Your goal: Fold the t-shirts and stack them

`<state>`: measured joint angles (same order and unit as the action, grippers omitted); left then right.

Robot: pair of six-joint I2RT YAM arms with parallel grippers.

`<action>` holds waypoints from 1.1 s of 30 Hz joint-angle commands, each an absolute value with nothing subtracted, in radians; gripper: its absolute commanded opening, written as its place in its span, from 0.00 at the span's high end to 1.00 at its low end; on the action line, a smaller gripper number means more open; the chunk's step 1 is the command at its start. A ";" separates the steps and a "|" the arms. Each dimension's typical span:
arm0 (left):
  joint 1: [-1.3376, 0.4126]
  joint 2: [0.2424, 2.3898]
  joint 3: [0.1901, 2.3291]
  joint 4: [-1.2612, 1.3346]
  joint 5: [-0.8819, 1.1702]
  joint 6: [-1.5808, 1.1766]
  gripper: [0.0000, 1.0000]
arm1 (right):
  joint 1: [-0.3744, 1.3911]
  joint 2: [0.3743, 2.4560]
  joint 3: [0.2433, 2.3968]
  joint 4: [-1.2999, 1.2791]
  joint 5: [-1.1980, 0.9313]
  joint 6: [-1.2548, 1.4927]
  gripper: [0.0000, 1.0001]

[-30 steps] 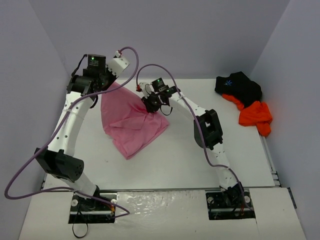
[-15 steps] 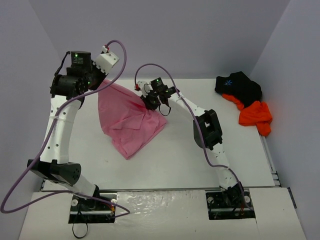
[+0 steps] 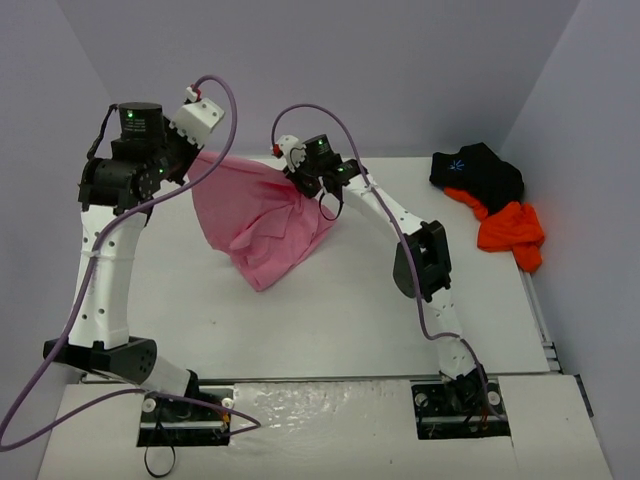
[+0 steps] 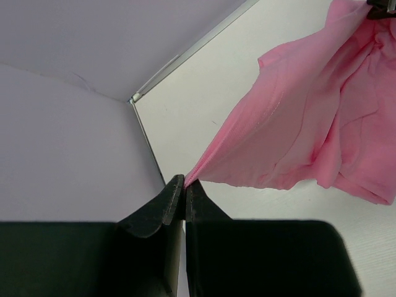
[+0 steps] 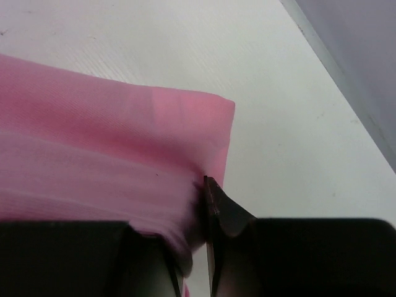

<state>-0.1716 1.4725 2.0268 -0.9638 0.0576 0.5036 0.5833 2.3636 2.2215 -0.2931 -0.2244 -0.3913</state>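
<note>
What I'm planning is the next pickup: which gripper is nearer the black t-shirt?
Right. The right gripper grips the pink t-shirt at the table's back middle, with the black t-shirt off to its right in the far corner. The left gripper pinches that shirt's opposite end, farther left.

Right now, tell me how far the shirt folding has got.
Done: nothing folded or stacked. In hand: the pink shirt hangs stretched between the left pincer and right pincer, both pinching its edge. Left: the black shirt and orange shirt lie crumpled at the far right corner.
</note>
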 commanded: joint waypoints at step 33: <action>-0.119 1.330 2.179 -0.881 0.000 0.476 1.00 | 0.557 2.148 2.312 -0.323 0.243 -0.364 0.46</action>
